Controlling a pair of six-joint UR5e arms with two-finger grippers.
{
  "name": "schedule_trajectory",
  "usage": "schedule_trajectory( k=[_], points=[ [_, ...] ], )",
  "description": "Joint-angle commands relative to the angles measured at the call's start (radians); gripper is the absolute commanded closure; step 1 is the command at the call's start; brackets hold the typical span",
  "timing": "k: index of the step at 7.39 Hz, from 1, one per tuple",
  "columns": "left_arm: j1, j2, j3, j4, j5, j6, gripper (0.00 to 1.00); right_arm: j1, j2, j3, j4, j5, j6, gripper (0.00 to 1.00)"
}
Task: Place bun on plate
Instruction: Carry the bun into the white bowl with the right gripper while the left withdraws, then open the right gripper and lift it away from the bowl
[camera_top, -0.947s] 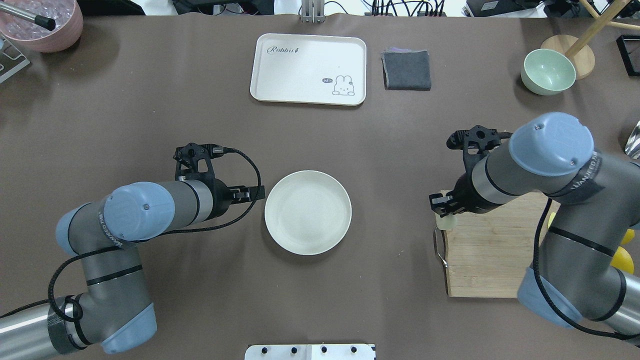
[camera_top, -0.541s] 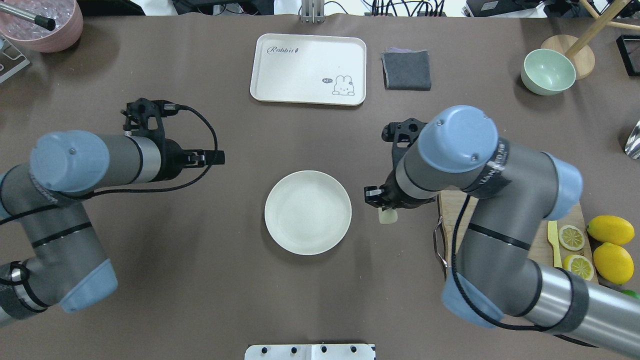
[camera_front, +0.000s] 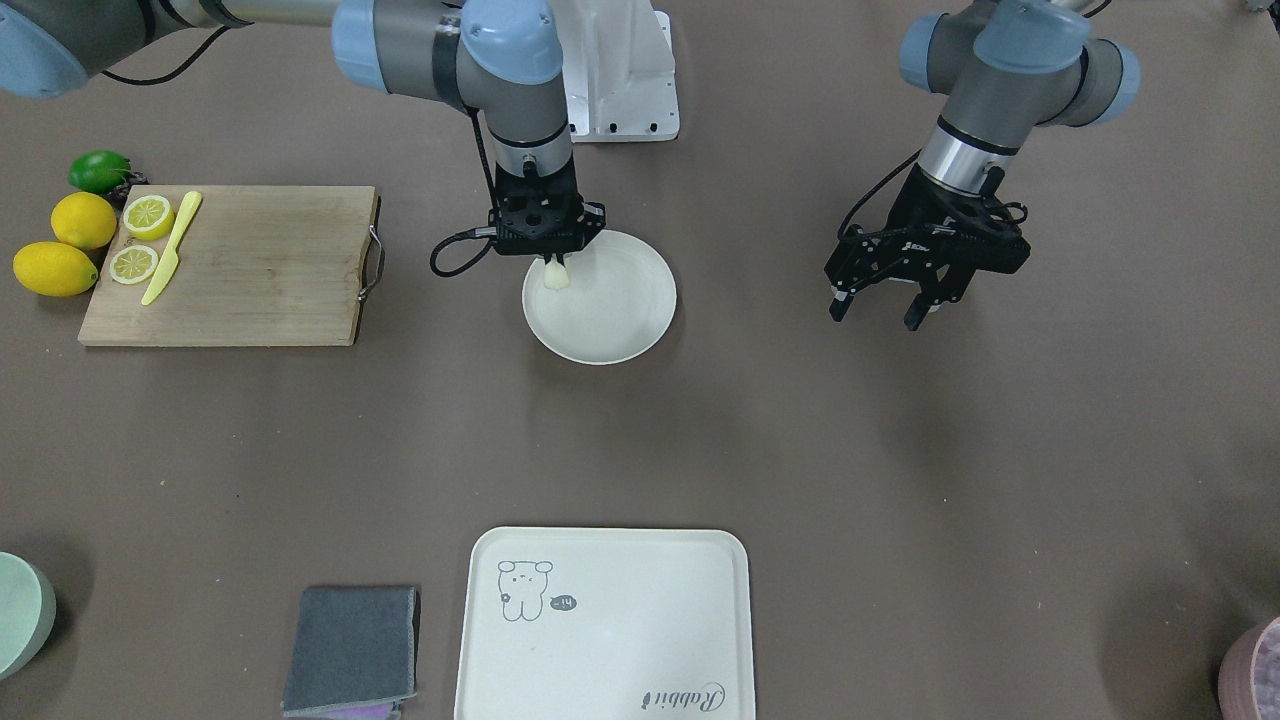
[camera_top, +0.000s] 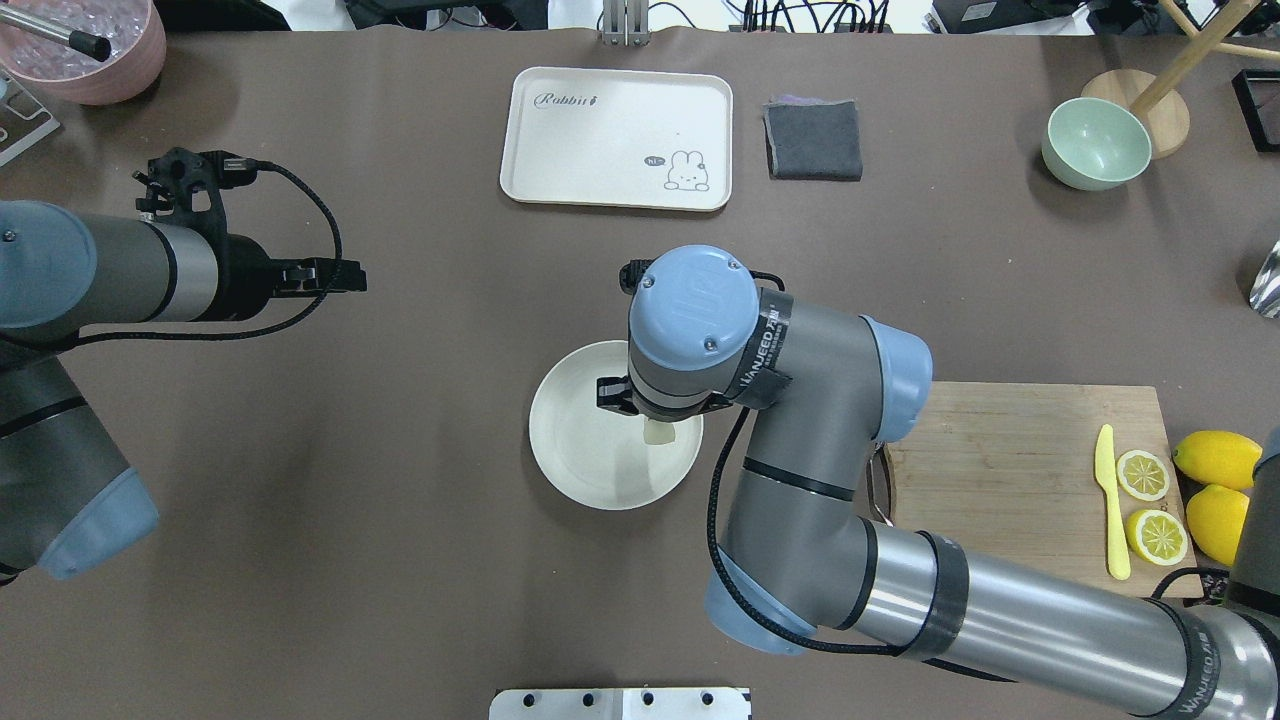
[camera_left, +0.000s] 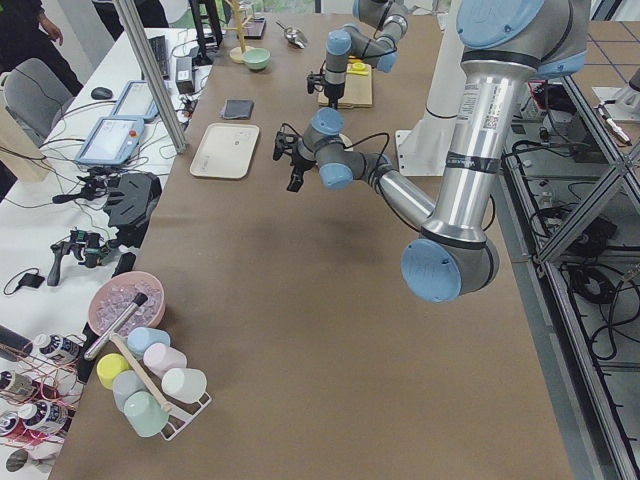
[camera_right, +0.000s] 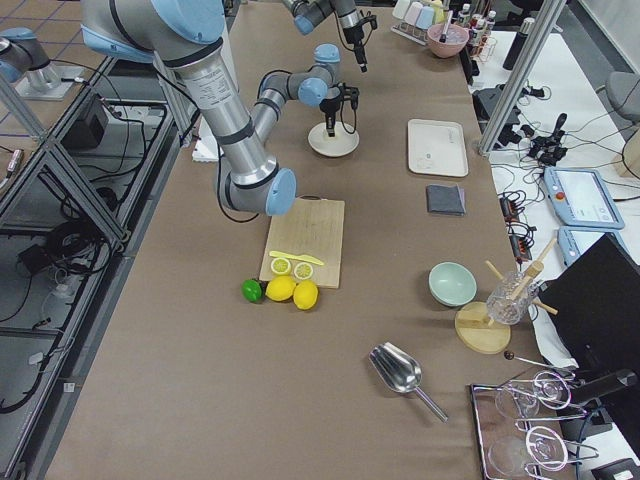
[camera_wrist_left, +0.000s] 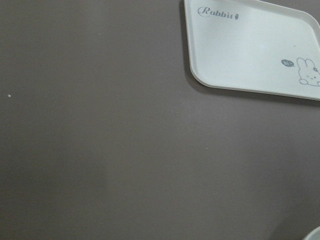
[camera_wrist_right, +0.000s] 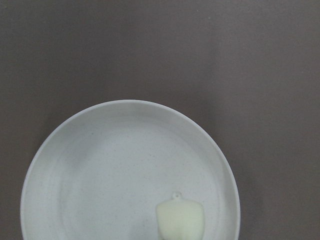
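Over the round off-white plate with the raised rim (camera_top: 580, 440), on the side nearer the pale wooden cutting board (camera_top: 1000, 480), the right gripper (camera_front: 553, 262) hangs pointing straight down. It has the small, smooth, cream-white dough bun (camera_front: 554, 277) pinched between its jaws. The jaws are narrow, clamped on the top of the bun, and the rest of it dangles below.

From the right wrist camera the bun (camera_wrist_right: 180, 218) sits inside the plate's outline, close to the rim rather than in the middle. Honestly can't tell from any view whether it's touching the plate surface or just hovering above it.

The left gripper (camera_front: 877, 312) is well off to the other side over bare brown table, jaws spread wide, holding nothing. Doesn't look like it has any part in this.

So progress-wise I'd say the pick-up and the carry are done and we're at the very last bit. What's left is lowering if there's any gap, opening the jaws and backing off. Only worry I'd have is how near the edge it is. A rounded lump dropped close to the rim could roll, though the raised rim should probably catch it.
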Motion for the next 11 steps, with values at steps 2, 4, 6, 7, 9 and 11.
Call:
schedule_trajectory(
  k=[2, 4, 6, 7, 9, 11],
  points=[
    [-0.016, 0.009, 0.001, -0.003, -0.002, 0.001, 0.02, -0.023, 0.030, -0.060, 0.033, -0.020, 0.045, 0.00],
    [-0.033, 0.008, 0.002, -0.003, -0.004, 0.001, 0.02, -0.028, 0.030, -0.088, 0.093, -0.022, 0.085, 0.00],
    [-0.045, 0.005, 0.013, -0.001, -0.021, 0.002, 0.02, -0.007, 0.033, -0.048, 0.082, -0.013, 0.085, 0.00],
    [-0.054, 0.006, 0.015, 0.002, -0.022, 0.002, 0.02, 0.024, 0.031, -0.007, 0.035, 0.013, 0.084, 0.00],
    [-0.149, 0.009, 0.018, 0.035, -0.142, 0.121, 0.02, 0.155, 0.027, 0.115, -0.116, 0.165, 0.058, 0.00],
    [-0.380, 0.093, 0.019, 0.176, -0.373, 0.523, 0.02, 0.367, -0.025, 0.266, -0.419, 0.274, -0.179, 0.00]
  ],
)
